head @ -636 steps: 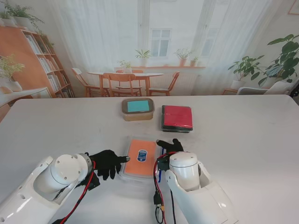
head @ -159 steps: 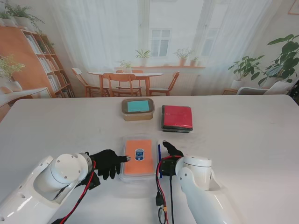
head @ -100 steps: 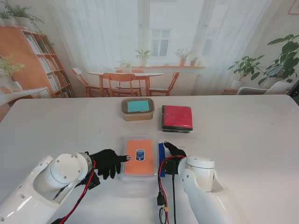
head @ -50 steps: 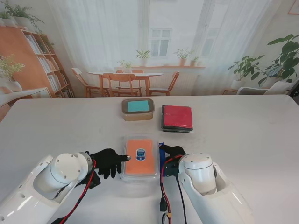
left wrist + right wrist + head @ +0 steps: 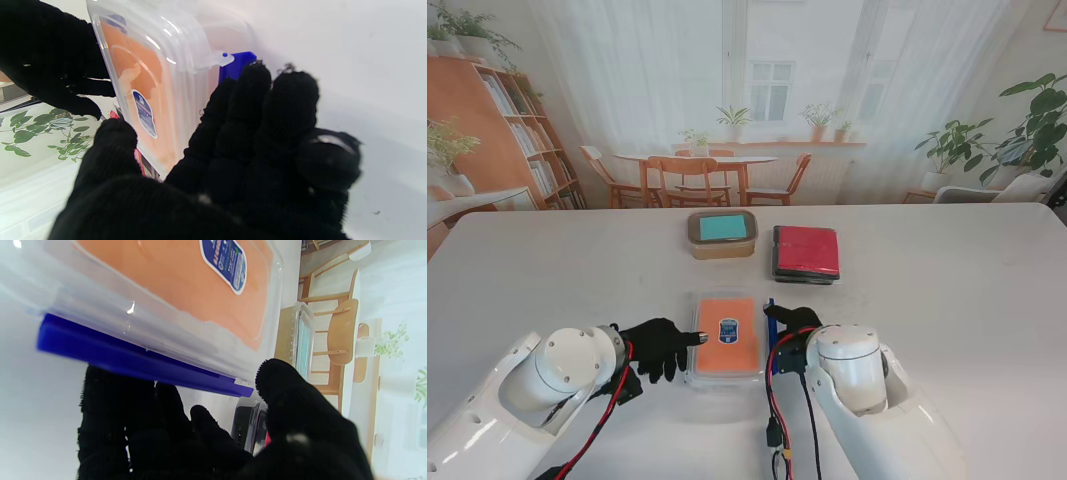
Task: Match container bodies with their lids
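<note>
Nearest to me on the white table (image 5: 947,290): clear rectangular plastic container with clear lid (image 5: 724,335) showing orange, lid seated on the body. Black-gloved left hand (image 5: 657,347) at its 9 o'clock side, fingers spread loosely, fingertips (image 5: 253,76) touching the wall by a blue latch, gripping nothing. Black-gloved right hand (image 5: 790,321) at its 3 o'clock side, fingers (image 5: 116,396) curled against the long blue side clip (image 5: 133,360), thumb raised beside the corner; whether closed on the clip, cannot tell. Farther off, at 12 o'clock: tan rectangular container with teal lid (image 5: 722,232), and just beside it, at 1 o'clock, dark square container with red lid (image 5: 806,251), both lidded.
</note>
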Motion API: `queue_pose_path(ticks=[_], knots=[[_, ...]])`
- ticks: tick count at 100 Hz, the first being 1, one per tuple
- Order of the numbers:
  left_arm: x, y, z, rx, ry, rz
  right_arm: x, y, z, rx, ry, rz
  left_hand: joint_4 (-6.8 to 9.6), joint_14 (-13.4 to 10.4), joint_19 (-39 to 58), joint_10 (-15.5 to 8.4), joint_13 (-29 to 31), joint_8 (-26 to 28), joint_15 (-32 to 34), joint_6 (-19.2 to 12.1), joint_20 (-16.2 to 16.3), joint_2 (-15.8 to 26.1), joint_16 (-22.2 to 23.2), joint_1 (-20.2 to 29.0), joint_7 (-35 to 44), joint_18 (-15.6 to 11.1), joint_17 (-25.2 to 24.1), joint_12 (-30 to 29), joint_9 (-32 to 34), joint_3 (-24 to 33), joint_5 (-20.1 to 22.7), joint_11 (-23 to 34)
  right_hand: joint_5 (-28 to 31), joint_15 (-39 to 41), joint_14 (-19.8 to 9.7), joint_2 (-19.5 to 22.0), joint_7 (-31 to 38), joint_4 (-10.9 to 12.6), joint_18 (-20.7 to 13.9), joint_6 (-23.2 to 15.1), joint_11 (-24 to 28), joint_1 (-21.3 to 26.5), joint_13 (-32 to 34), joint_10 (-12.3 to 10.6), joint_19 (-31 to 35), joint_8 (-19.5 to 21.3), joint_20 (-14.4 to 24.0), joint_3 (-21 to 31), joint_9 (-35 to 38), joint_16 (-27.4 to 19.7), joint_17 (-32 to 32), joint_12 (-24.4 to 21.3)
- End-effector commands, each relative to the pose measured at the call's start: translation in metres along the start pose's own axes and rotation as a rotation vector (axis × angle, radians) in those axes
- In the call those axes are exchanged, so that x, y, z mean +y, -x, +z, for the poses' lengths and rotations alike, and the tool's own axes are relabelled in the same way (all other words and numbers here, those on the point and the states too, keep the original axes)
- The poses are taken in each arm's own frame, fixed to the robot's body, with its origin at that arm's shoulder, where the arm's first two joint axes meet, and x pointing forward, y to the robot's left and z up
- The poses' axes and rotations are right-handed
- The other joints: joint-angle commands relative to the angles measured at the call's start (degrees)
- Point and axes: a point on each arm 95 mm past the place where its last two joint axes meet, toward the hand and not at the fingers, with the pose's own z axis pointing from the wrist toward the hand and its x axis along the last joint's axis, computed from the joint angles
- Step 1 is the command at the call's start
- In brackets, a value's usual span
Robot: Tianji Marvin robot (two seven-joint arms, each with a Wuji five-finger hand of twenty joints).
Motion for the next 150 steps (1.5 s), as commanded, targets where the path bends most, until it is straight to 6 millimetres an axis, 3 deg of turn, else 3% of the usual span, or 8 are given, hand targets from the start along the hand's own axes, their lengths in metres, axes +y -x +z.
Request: queue_pose_path(ticks=[1, 53, 75, 96, 99, 119, 123, 150], knots=[[0.003, -0.003, 0.0, 0.01, 0.009, -0.005, -0.002, -0.007, -0.003, 0.023, -0.022, -0.011, -0.18, 5.6, 7.6, -0.7, 1.5, -0.6, 3.2, -1.5, -0.5, -0.5, 0.1, 1.3, 0.4, -9.3, 3.4, 0.4, 1.3, -0.8, 1.0, 1.9, 1.3, 1.9, 0.6, -1.3, 0.9, 1.3, 0.8, 1.3, 0.6, 0.8, 2.6, 0.9, 2.3, -1.3, -0.6, -0.9, 2.1, 0.3, 1.1, -0.8], [0.006, -0.004, 0.001, 0.02, 0.02, -0.018, -0.008, -0.013, 0.002, 0.114, -0.012, -0.402, -0.19, 5.6, 7.6, -0.5, 1.5, -0.6, 3.1, -1.4, -0.5, -0.5, 0.1, 1.3, 0.3, -9.3, 3.4, 0.4, 1.3, -0.8, 1.0, 1.9, 17.5, 0.2, 6.3, -3.2, 12.1, -1.0, 9.6, 7.2, -3.5, -3.2, 14.9, 5.8, 4.3, -7.6, -1.1, 1.8, 21.3, -1.6, 10.5, -2.5], [0.007, -0.005, 0.001, 0.023, 0.022, -0.021, -0.011, -0.019, 0.004, 0.141, -0.012, -0.48, -0.18, 5.6, 7.6, -0.5, 1.5, -0.6, 3.1, -1.4, -0.5, -0.5, 0.2, 1.3, 0.3, -9.3, 3.4, 0.4, 1.3, -0.8, 1.0, 1.9, 17.1, -0.3, 7.3, -3.1, 13.0, -1.4, 11.6, 8.3, -3.0, -3.0, 19.7, 7.5, 4.0, -9.0, -2.9, 2.1, 24.9, -3.2, 15.8, -2.5], [0.008, -0.006, 0.002, 0.027, 0.028, -0.022, -0.015, -0.025, 0.007, 0.169, -0.004, -0.54, -0.19, 5.6, 7.6, -0.6, 1.6, -0.6, 3.2, -1.3, -0.5, -0.5, 0.2, 1.3, 0.4, -9.3, 3.4, 0.4, 1.4, -0.8, 1.1, 2.0, 15.4, -0.4, 6.7, -2.2, 14.1, -1.4, 11.9, 8.9, -1.3, -1.9, 25.4, 8.6, 4.2, -11.1, -8.5, 1.4, 27.7, -6.4, 23.5, -2.9], [0.008, -0.006, 0.002, 0.027, 0.029, -0.022, -0.016, -0.025, 0.008, 0.172, -0.002, -0.545, -0.18, 5.6, 7.6, -0.5, 1.6, -0.6, 3.1, -1.3, -0.5, -0.5, 0.2, 1.3, 0.4, -9.3, 3.4, 0.4, 1.4, -0.8, 1.1, 2.0, 15.2, -0.1, 6.5, -1.8, 14.4, -1.4, 11.9, 9.1, -0.8, -1.1, 26.1, 8.8, 5.1, -11.5, -11.1, 0.4, 27.8, -7.0, 24.5, -3.1], [0.01, -0.007, 0.002, 0.031, 0.034, -0.024, -0.019, -0.028, 0.009, 0.179, -0.002, -0.552, -0.18, 5.7, 7.6, -0.5, 1.6, -0.5, 3.2, -1.3, -0.5, -0.5, 0.1, 1.3, 0.5, -9.1, 3.2, 0.4, 1.4, -0.8, 1.2, 2.0, 14.8, 0.2, 5.2, -0.7, 14.9, -1.2, 11.1, 9.5, 0.9, 0.2, 29.6, 9.9, 5.6, -11.7, -13.9, -0.3, 30.0, -7.7, 29.5, -2.6], [0.01, -0.007, 0.002, 0.032, 0.035, -0.024, -0.02, -0.028, 0.01, 0.179, -0.004, -0.55, -0.18, 5.6, 7.6, -0.5, 1.7, -0.5, 3.2, -1.3, -0.4, -0.5, 0.2, 1.3, 0.5, -9.1, 3.2, 0.4, 1.4, -0.8, 1.2, 2.0, 14.6, 0.4, 5.1, -0.3, 15.4, -1.0, 10.8, 9.6, 1.5, 1.1, 30.4, 10.1, 6.6, -11.8, -16.7, -1.5, 30.5, -8.5, 30.4, -2.5], [0.011, -0.009, 0.003, 0.039, 0.039, -0.025, -0.026, -0.027, 0.01, 0.167, -0.028, -0.538, -0.18, 5.6, 7.7, -0.5, 1.6, -0.5, 3.1, -1.3, -0.4, -0.4, 0.1, 1.3, 0.6, -9.1, 3.2, 0.3, 1.4, -0.8, 1.2, 2.0, 13.8, 0.4, 5.1, 0.2, 15.7, -0.9, 11.2, 9.9, 2.2, 1.4, 32.3, 10.5, 6.8, -11.6, -18.1, -1.9, 32.2, -9.1, 32.7, -2.4]])
